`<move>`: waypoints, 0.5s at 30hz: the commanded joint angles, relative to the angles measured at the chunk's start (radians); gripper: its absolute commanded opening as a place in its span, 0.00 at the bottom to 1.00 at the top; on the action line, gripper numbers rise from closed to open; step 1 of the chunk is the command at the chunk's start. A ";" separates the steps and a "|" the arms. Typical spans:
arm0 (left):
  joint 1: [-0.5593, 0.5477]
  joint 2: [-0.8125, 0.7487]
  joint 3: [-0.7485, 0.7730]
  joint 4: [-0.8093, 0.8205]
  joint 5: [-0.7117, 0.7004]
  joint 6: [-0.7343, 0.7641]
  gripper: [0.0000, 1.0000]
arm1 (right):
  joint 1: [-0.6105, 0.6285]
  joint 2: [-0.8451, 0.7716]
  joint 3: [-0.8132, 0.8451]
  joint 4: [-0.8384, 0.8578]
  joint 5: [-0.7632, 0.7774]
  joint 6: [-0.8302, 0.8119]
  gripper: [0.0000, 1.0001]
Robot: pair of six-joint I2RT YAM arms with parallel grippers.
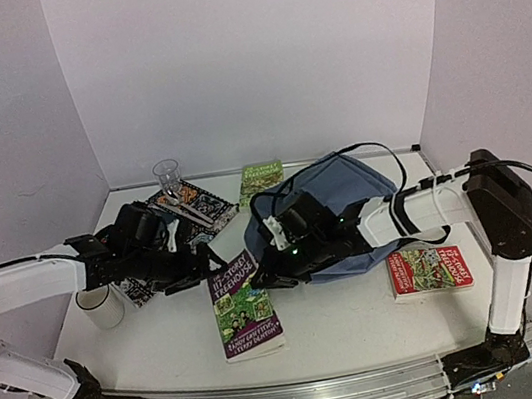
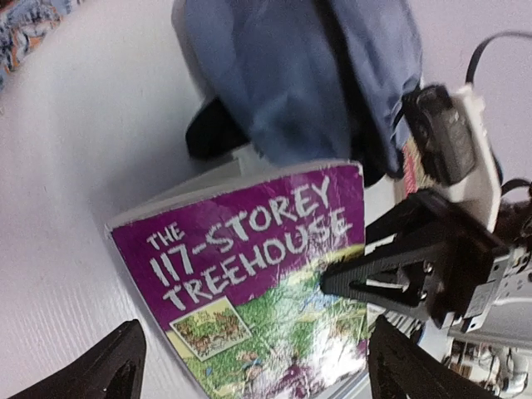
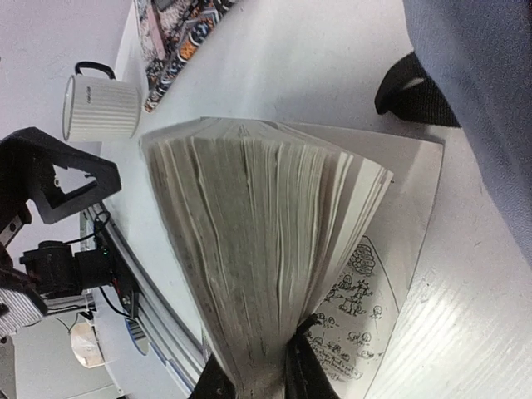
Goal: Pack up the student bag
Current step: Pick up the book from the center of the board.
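Observation:
The student bag (image 1: 352,196) is a grey-blue fabric backpack lying right of the table's centre; its fabric (image 2: 299,75) also fills the top of the left wrist view. A purple book, "The 117-Storey Treehouse" (image 1: 245,312), lies in front of it with its near-bag edge raised. My right gripper (image 3: 253,378) is shut on that book's block of pages (image 3: 266,241), which fan out while the last leaf lies flat on the table. My left gripper (image 2: 258,374) hovers open over the purple cover (image 2: 249,274), its fingers wide on either side and touching nothing.
A white mug (image 1: 101,307) stands at the left by my left arm. A patterned cloth (image 1: 191,206) with a clear glass (image 1: 168,174) on it lies at the back. A green book (image 1: 261,180) lies behind the bag, a red book (image 1: 429,270) to its right.

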 commanded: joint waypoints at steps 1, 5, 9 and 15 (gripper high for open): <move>0.004 -0.118 0.023 0.066 -0.182 -0.067 0.99 | -0.036 -0.170 0.022 0.155 -0.030 0.028 0.00; 0.004 -0.204 0.000 0.127 -0.247 -0.120 1.00 | -0.064 -0.247 0.037 0.176 0.009 0.041 0.00; 0.004 -0.269 -0.043 0.253 -0.263 -0.188 1.00 | -0.084 -0.309 0.045 0.182 0.094 0.061 0.00; 0.004 -0.298 -0.112 0.474 -0.253 -0.265 1.00 | -0.099 -0.367 0.053 0.221 0.188 0.093 0.00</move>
